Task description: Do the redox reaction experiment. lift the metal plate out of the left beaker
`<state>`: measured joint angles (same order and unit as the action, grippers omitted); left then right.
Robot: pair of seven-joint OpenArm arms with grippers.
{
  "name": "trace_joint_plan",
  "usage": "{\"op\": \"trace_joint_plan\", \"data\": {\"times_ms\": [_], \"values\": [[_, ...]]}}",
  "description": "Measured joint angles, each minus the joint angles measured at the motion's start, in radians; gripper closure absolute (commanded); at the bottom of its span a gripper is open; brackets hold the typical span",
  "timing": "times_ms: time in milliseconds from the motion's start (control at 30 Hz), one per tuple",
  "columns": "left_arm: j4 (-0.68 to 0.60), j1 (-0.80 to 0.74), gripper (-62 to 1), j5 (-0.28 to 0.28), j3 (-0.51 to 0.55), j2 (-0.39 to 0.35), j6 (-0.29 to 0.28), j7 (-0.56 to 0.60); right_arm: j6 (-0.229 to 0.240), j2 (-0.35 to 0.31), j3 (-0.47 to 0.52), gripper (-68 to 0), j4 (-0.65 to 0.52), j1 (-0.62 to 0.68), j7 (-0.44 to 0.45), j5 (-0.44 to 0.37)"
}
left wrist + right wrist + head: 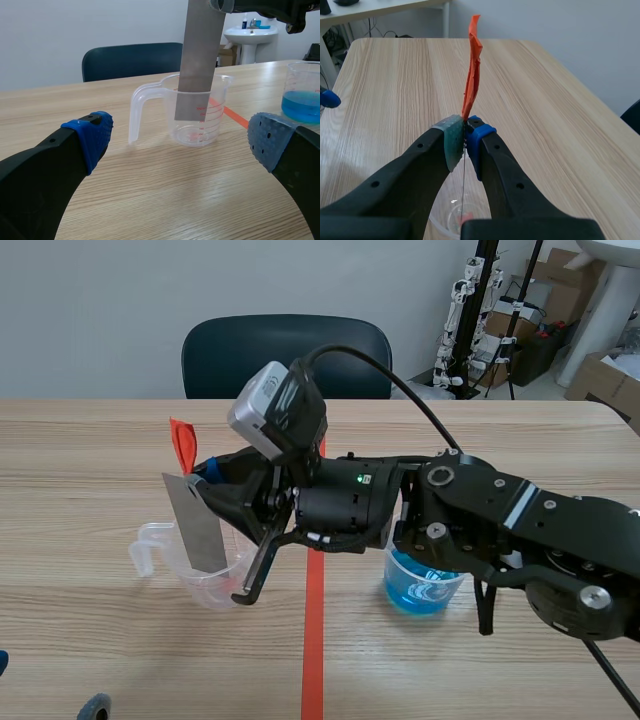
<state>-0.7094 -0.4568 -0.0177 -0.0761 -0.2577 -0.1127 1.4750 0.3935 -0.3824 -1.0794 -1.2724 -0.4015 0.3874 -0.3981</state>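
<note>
Right gripper [465, 137] is pressed onto metal plate [198, 525] below its orange tag [182, 445] | plate's lower end is seen inside left beaker [220, 102], off the bottom | left gripper [181, 137] is spread, nothing held | blue-liquid beaker [425, 590] is partly hidden by the arm

Wooden table [80, 450] bears a clear beaker [210, 590] and a blue-filled beaker [420, 592]

Light wood-grain table [90, 460], evenly lit. Dark blue-green chair [285, 355] at 12 o'clock, set against the table's far edge. Plain pale wall [90, 300] behind it. At 2 o'clock: cardboard boxes [600, 380], white pedestal basin [612, 280], black stand [487, 290].
</note>
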Motion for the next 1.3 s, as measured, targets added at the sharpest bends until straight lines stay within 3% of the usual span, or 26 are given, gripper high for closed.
{"op": "trace_joint_plan", "data": {"times_ms": [233, 367, 600, 733, 867, 1167, 1300], "values": [[0.0, 0.0, -56.8, 0.0, 0.0, 0.0, 0.0, 0.0, 0.0, 0.0, 0.0, -0.6, 0.0, -0.011, -0.058, -0.049], [0.0, 0.0, -56.8, 0.0, 0.0, 0.0, 0.0, 0.0, 0.049, 0.0, 0.0, -0.6, 0.0, -0.023, -0.091, -0.062], [0.0, 0.0, -56.8, 0.0, 0.0, 0.0, 0.0, 0.0, 0.076, -0.001, 0.0, -0.6, -0.024, -0.111, -0.261, -0.187], [0.0, 0.0, -56.8, 0.0, 0.0, 0.0, 0.0, 0.0, 0.085, -0.011, 0.034, -0.6, -0.108, -0.13, -0.291, -0.224], [0.0, 0.0, -56.8, 0.0, 0.0, 0.0, 0.0, 0.0, 0.094, -0.014, 0.12, -0.6, -0.206, -0.13, -0.398, -0.231], [0.0, 0.0, -56.8, 0.0, 0.0, 0.0, 0.0, 0.0, 0.097, -0.014, 0.261, -0.6, -0.406, -0.13, -0.651, -0.394], [0.0, 0.0, -56.8, 0.0, 0.0, 0.0, 0.0, 0.0, 0.097, -0.014, 0.305, -0.6, -0.471, -0.13, -0.701, -0.455]]}}
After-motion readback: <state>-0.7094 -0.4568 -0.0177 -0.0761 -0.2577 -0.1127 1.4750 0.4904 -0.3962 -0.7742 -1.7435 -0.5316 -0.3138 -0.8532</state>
